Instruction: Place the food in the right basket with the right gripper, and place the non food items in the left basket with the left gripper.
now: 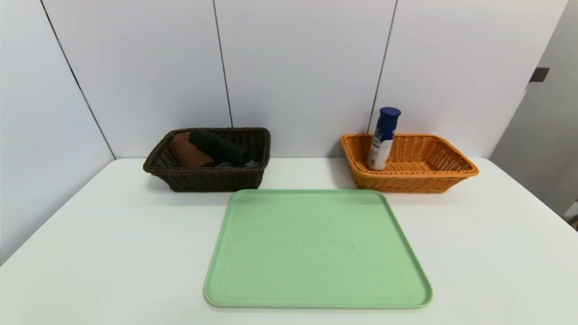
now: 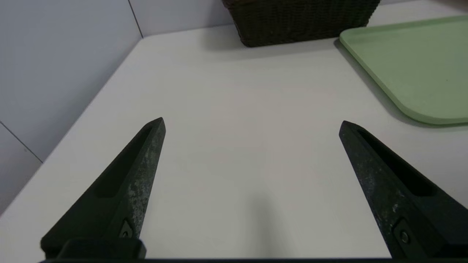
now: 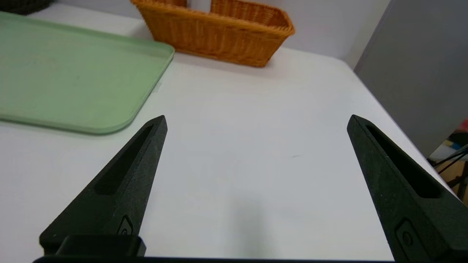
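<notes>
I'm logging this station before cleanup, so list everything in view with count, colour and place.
dark basket: one, dark brown, back left of table
rolled cloths: at least two, brown and black, in the dark basket; dark grey cloth partly hidden there
orange basket: one, orange, back right
bottle: one, dark blue and white, leaning in the orange basket
tray: one, green, mid-table
table: one, white, beneath all
wall panels: several, white, behind
left pincer: one, black, open above table's left side
right pincer: one, black, open above table's right side
</notes>
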You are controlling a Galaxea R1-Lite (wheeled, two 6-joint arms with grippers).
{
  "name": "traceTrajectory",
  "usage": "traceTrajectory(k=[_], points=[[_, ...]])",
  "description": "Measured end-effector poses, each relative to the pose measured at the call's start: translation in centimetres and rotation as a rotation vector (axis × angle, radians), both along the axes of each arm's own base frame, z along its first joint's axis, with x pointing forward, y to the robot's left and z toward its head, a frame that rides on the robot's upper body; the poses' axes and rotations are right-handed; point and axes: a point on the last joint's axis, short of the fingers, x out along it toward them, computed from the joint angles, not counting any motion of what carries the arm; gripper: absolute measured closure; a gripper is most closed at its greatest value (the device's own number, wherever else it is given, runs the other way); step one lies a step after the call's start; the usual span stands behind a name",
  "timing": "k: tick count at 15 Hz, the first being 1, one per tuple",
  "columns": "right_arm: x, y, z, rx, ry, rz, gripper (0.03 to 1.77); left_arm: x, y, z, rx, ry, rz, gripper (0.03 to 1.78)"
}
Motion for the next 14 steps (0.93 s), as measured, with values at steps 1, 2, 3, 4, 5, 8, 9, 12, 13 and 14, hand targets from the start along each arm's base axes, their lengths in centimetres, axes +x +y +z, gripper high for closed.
traceTrajectory(k=[1, 2, 3, 4, 5, 8, 9, 12, 13, 14], points=[[0.01, 0.02, -0.35, 0.013, 0.032, 0.011, 0.1, 0.02, -0.03, -0.37, -0.015, 0.036, -0.013, 0.12], [0.01, 0.03, -0.53, 0.036, 0.051, 0.014, 0.1, 0.02, -0.04, -0.6, -0.033, 0.058, -0.02, 0.12], [0.01, 0.03, -0.54, 0.062, 0.052, 0.016, 0.1, 0.01, -0.05, -0.6, -0.05, 0.061, -0.023, 0.12], [0.01, 0.02, -0.54, 0.084, 0.053, 0.014, 0.1, 0.0, -0.05, -0.61, -0.058, 0.062, -0.023, 0.12], [0.01, 0.01, -0.55, 0.094, 0.054, 0.009, 0.1, 0.0, -0.05, -0.58, -0.061, 0.061, -0.023, 0.12], [0.01, -0.01, -0.57, 0.133, 0.055, -0.002, 0.1, 0.0, -0.03, -0.58, -0.069, 0.059, -0.016, 0.12], [0.02, -0.02, -0.59, 0.14, 0.056, -0.003, 0.1, 0.01, -0.03, -0.61, -0.07, 0.06, -0.015, 0.12], [0.02, -0.03, -0.58, 0.166, 0.055, -0.009, 0.1, 0.02, -0.03, -0.63, -0.07, 0.061, -0.015, 0.12], [0.02, -0.05, -0.58, 0.17, 0.054, -0.018, 0.1, 0.02, -0.03, -0.63, -0.07, 0.061, -0.015, 0.12], [0.02, -0.06, -0.57, 0.171, 0.053, -0.024, 0.1, 0.02, -0.03, -0.63, -0.07, 0.061, -0.015, 0.12]])
